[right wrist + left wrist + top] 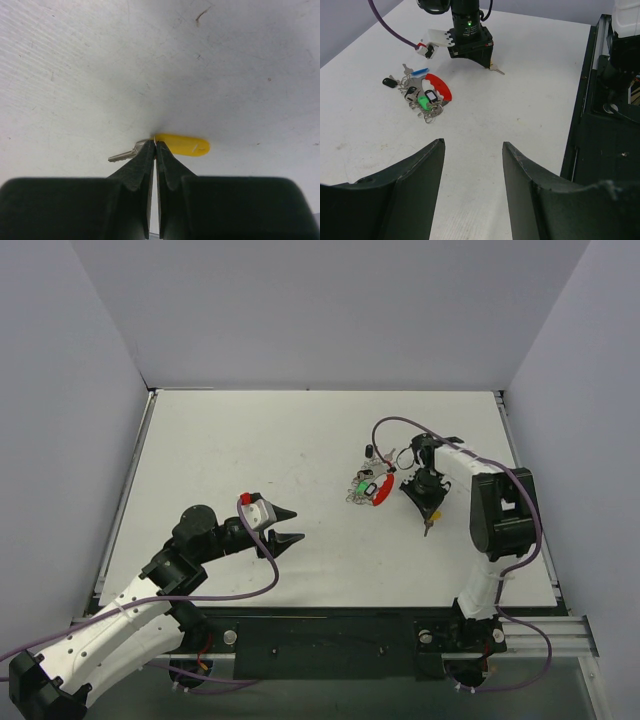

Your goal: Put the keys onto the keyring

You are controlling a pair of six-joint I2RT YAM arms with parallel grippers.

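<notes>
The keyring, a red and silvery loop, lies right of the table's middle with several keys bunched on and around it. In the left wrist view the keyring shows beside a green-capped key, a black one and a blue one. My right gripper points down at the table, shut on a yellow-capped key where the cap meets the silvery blade. That right gripper stands just right of the keyring. My left gripper hovers open and empty, well left of the keys.
A purple cable arcs over the right arm behind the keyring. The black mounting rail runs along the table's near edge. Grey walls close in the table on three sides.
</notes>
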